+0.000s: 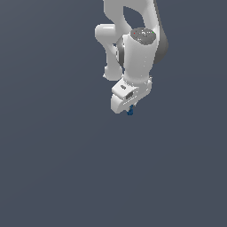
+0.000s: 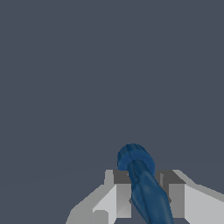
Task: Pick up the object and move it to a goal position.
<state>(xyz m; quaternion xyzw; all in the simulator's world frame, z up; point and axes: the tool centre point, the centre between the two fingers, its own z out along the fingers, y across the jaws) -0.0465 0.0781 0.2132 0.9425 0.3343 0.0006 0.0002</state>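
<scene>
wrist view: dark blue object (image 2: 146,188) pinched between the two gripper (image 2: 146,181) fingers (image 2: 122,192), rounded end protruding.

No text, label, brand, number or sign can be read anywhere in either view.

The object (image 2: 142,186) sits between the two fingers (image 2: 120,197) of the tool (image 1: 129,107), and it sticks out just below the tool's tip.
</scene>
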